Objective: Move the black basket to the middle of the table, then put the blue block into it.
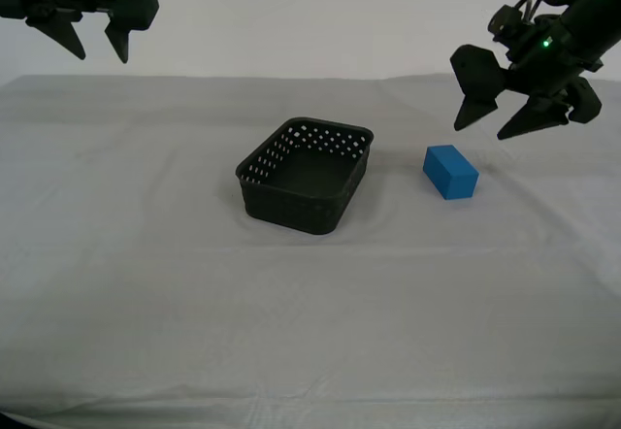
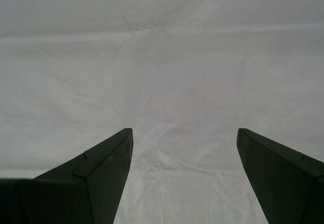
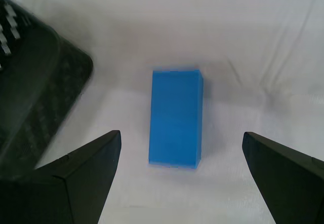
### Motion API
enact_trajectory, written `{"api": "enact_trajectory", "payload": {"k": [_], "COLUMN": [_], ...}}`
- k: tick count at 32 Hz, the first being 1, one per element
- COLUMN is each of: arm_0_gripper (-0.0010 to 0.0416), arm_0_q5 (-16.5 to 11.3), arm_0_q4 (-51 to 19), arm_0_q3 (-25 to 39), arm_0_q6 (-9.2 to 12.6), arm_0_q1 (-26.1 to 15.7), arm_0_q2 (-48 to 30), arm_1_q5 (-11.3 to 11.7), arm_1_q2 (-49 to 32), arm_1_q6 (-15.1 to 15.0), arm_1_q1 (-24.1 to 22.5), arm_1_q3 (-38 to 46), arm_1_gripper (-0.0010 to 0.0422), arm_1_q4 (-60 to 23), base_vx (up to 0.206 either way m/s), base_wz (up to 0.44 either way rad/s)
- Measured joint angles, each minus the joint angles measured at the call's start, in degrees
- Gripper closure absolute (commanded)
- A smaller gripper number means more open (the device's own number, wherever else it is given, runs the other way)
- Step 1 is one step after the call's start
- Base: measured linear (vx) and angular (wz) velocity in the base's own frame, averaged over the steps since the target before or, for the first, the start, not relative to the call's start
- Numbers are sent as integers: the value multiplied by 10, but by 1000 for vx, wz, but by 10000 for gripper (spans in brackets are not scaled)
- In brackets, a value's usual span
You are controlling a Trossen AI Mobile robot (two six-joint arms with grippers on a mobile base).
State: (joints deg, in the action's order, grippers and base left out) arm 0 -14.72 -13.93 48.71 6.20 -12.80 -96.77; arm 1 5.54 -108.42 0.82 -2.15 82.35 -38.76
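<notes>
The black basket (image 1: 306,175) sits empty on the table (image 1: 146,283), near its middle. The blue block (image 1: 450,172) lies on the cloth just off the basket's side toward the exterior view's right. My first gripper (image 1: 482,130) hovers open above and slightly behind the block. In the first wrist view the block (image 3: 176,117) lies between the open jaws (image 3: 181,134), with the basket (image 3: 35,97) at the edge. My second gripper (image 1: 102,56) hangs open and empty high at the exterior view's far left. Its wrist view shows only cloth between the open jaws (image 2: 185,130).
The wrinkled grey-white cloth covers the whole table. Its far edge (image 1: 291,80) runs along the back, against a plain wall. Its near edge (image 1: 291,412) runs along the front.
</notes>
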Motion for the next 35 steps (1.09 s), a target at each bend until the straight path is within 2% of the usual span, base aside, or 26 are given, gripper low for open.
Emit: {"api": "enact_trajectory", "payload": {"k": [5, 7, 12, 15, 18, 20, 23, 24, 29, 35], "arm_0_gripper": [106, 95, 75, 86, 103, 107, 98, 92, 94, 127], "arm_0_q5": [0, 0, 0, 0, 0, 12, 36, 52, 55, 56], "arm_0_q4": [-13, -24, -23, -26, -23, -27, -24, -26, -28, -28], "arm_0_q3": [49, 63, 81, 90, 96, 95, 96, 96, 96, 96], "arm_0_q6": [-4, -16, -19, -19, -19, -19, -21, -21, -20, -20], "arm_0_q1": [-7, -11, -23, -28, -31, -33, -35, -35, -37, -39], "arm_0_q2": [-74, -100, -141, -156, -165, -165, -164, -165, -165, -165], "arm_1_q5": [0, 0, 0, 0, 0, 0, 0, 0, 0, -2], "arm_1_q2": [0, 0, 0, 0, 0, 0, 0, 0, 0, 0], "arm_1_q6": [-3, -7, -7, -7, -7, -7, -7, -7, -7, -5], "arm_1_q1": [2, 2, 3, 3, 3, 3, 3, 3, 3, 3], "arm_1_q3": [-1, -1, -19, -33, -46, -49, -49, -49, -49, -49], "arm_1_gripper": [133, 133, 133, 133, 133, 133, 133, 133, 133, 133], "arm_1_q4": [2, 2, 14, 19, 24, 23, 28, 30, 31, 32], "base_vx": [0, 0, 0, 0, 0, 0, 0, 0, 0, 0], "base_wz": [0, 0, 0, 0, 0, 0, 0, 0, 0, 0]}}
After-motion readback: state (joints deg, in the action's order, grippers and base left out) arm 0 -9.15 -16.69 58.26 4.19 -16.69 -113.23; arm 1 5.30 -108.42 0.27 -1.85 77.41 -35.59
